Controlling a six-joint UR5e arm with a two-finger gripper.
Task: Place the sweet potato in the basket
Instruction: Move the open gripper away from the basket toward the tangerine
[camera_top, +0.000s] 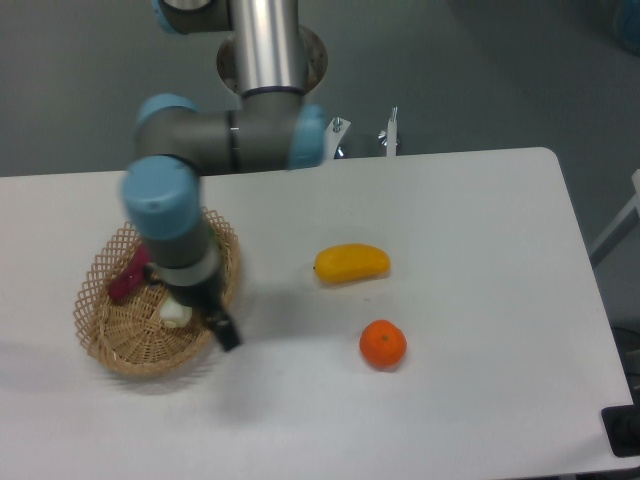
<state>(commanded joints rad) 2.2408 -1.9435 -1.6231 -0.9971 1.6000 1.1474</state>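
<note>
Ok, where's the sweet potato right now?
The sweet potato lies inside the basket at the table's left side, against the basket's upper-left wall, just left of the arm's wrist.

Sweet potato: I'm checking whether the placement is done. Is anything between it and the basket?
Nothing visible is. The sweet potato already lies inside the basket, by its left rim, beside a white vegetable stem. The gripper hangs off the basket's right edge.

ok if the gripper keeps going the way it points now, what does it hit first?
Probably the bare table. The gripper points down and slightly right, just past the basket rim; orange lies well off that line. Depth is unclear.
</note>
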